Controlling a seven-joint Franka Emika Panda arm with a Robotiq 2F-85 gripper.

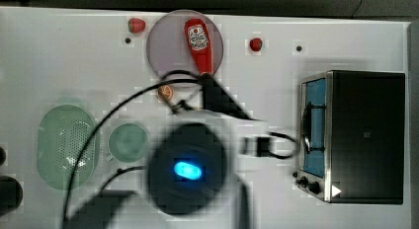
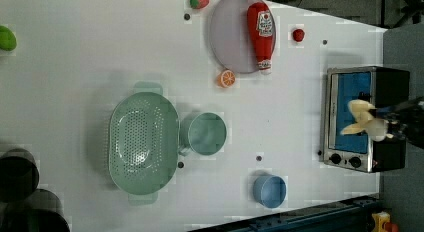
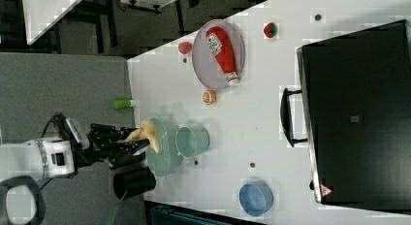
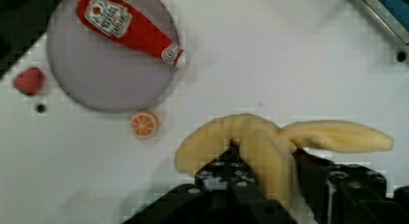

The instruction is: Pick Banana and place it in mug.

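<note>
- White tabletop (image 2: 75, 82) fills my feeds, with grey floor beyond its edge in the right view.
- I see the banana (image 4: 270, 144), pale yellow with peel flaps splayed out, pinched between the fingers of the gripper (image 4: 263, 159); the jaws are clamped on its middle, and it is lifted clear of the table.
- On the left view the banana (image 2: 364, 119) hangs in front of the toaster oven's blue glass door; on the right view the banana (image 3: 145, 134) sits over the near edge of the green basket.
- The gripper (image 3: 127, 146) points almost straight down from the white wrist in the right view.
- The mug (image 2: 206, 134) stands upright and has nothing in it, touching or just beside the perforated green basket (image 2: 143, 142) on the left view's left.
- A blue cup (image 2: 269, 191) stands apart from the mug, toward the left view's bottom.
- Farther out, a ketchup bottle (image 2: 261, 34) lies on a round grey plate (image 2: 227, 37), with an orange slice (image 2: 226, 78) just beside the plate's rim.
- The toaster oven (image 2: 365, 117) sits at the left view's right, and two small red fruits (image 2: 199, 0) flank the plate.
</note>
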